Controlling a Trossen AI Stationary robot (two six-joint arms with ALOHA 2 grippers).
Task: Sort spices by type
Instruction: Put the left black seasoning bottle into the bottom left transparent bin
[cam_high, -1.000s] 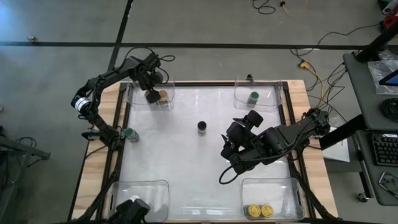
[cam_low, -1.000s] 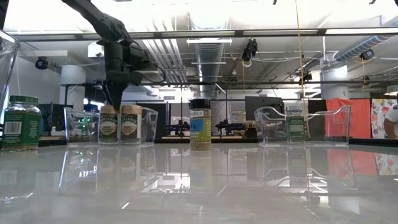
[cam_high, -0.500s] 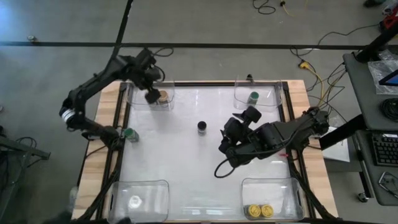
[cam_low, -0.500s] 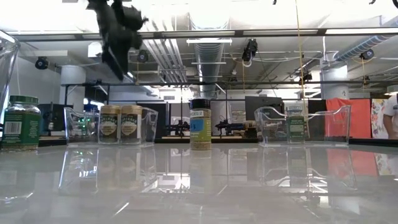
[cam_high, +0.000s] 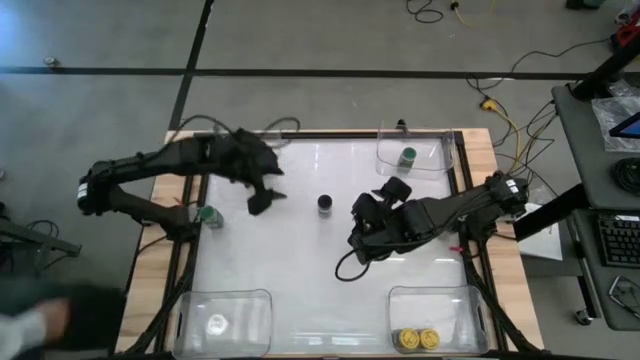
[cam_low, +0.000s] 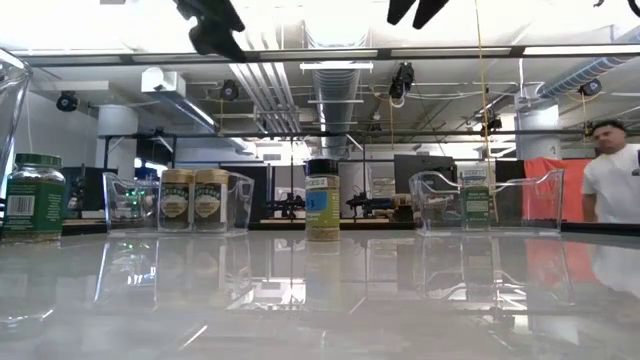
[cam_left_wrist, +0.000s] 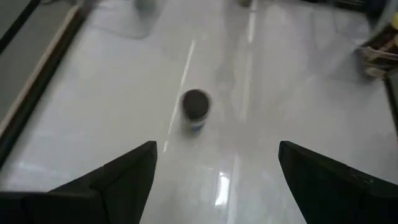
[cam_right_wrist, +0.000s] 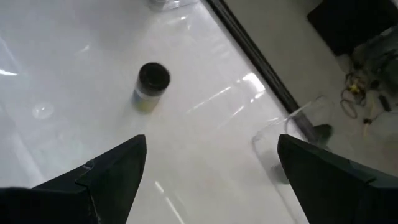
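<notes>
A little jar with a black lid (cam_high: 325, 204) stands upright by itself near the middle of the white table (cam_high: 300, 270), and it is a good spot to tell where everything else is. The left gripper (cam_high: 262, 199) hangs in the air just to the left of this jar, not touching it, and its two fingers are spread wide with nothing between them. The right gripper (cam_high: 362, 218) hangs just to the right of the jar, a bit nearer the front, and its fingers are spread wide and hold nothing too. Both wrist views look down on the black-lid jar between the open fingers. Farther left of the jar, at the table's left edge, stands a jar with a green lid (cam_high: 208, 214). Back and to the right of the jar is a clear tub (cam_high: 385, 152) with another green-lid jar (cam_high: 407, 156) inside. Back and to the left, the low view shows two tan-lid jars (cam_low: 193, 199) side by side in another clear tub (cam_low: 240, 203). Front and to the right of the jar, two yellow-lid jars (cam_high: 417, 340) sit touching in a clear tub (cam_high: 470, 300). In the low view a person in a white shirt (cam_low: 612, 182) stands far behind the table.
</notes>
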